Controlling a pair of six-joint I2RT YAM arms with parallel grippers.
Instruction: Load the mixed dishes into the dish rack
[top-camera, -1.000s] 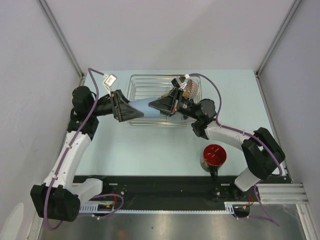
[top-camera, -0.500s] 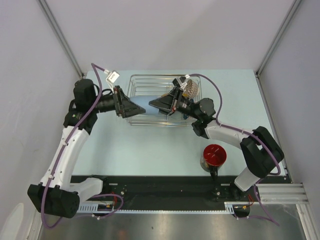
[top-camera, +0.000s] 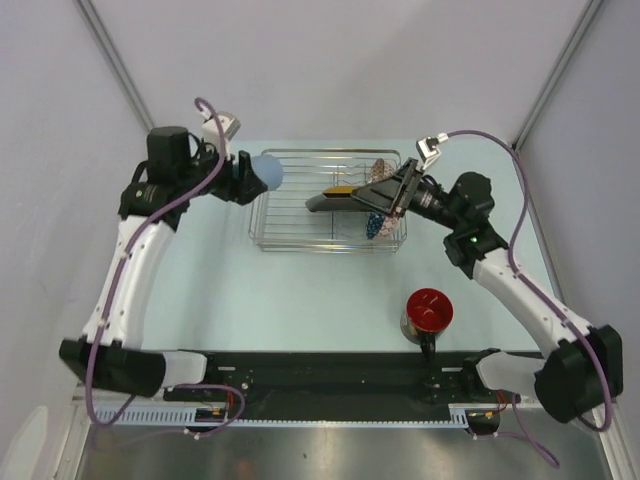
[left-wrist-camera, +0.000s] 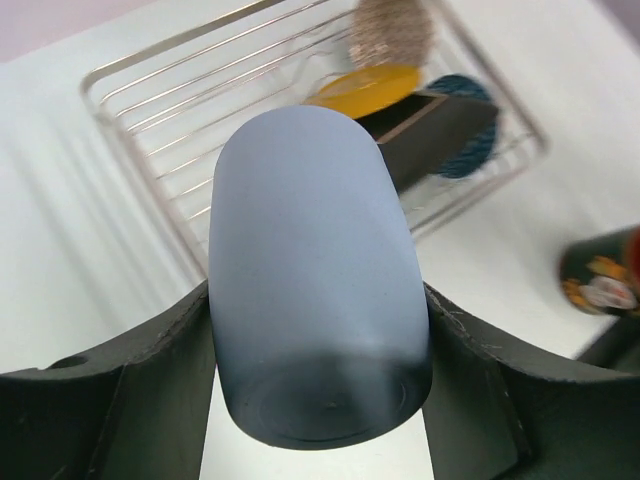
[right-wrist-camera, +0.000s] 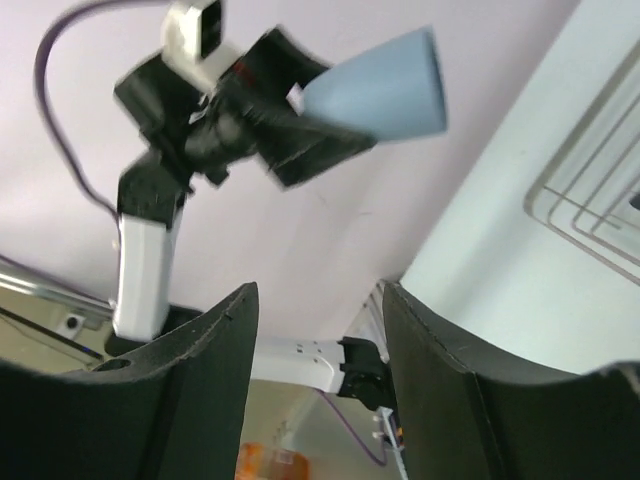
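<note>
My left gripper (top-camera: 250, 177) (left-wrist-camera: 318, 300) is shut on the light blue cup (top-camera: 268, 172) (left-wrist-camera: 315, 270), held in the air on its side at the left rim of the dish rack (top-camera: 262, 215) (left-wrist-camera: 140, 90). Its base faces the wrist camera. Inside the rack the square black plate with yellow centre (top-camera: 335, 195) (left-wrist-camera: 400, 100) stands on edge, with the speckled bowl (top-camera: 382, 164) (left-wrist-camera: 390, 30) behind it. My right gripper (top-camera: 368, 195) (right-wrist-camera: 318, 300) is open and empty over the rack's right half. The dark mug with red inside (top-camera: 428, 310) (left-wrist-camera: 605, 285) stands on the table, front right.
A round teal item (top-camera: 375, 226) (left-wrist-camera: 472, 150) leans in the rack's right end beside the plate. Grey walls close in the table on three sides. The right wrist view shows the left arm and the cup (right-wrist-camera: 385, 85) across from it.
The left gripper closed on the cup and carried it back and left, from the rack's middle to its left rim. The right gripper opened and drew back to the right.
</note>
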